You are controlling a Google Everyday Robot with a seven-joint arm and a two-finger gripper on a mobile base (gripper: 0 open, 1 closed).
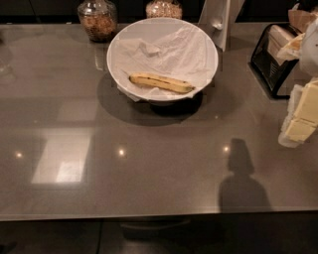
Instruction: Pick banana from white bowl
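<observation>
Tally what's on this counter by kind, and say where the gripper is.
Banana: 1
White bowl: 1
Glass jars: 2
Black wire holder: 1
Total: 5
Gripper: 1, at the right edge, apart from the bowl.

The grey table (149,178) bears a white bowl (112,52), two jars (98,22) and a black rack (268,62); gripper (301,121) at right edge.

Kitchen-like counter: grey polished worktop (149,173); glass food jars (98,20); pincer (302,119) at right edge.
</observation>
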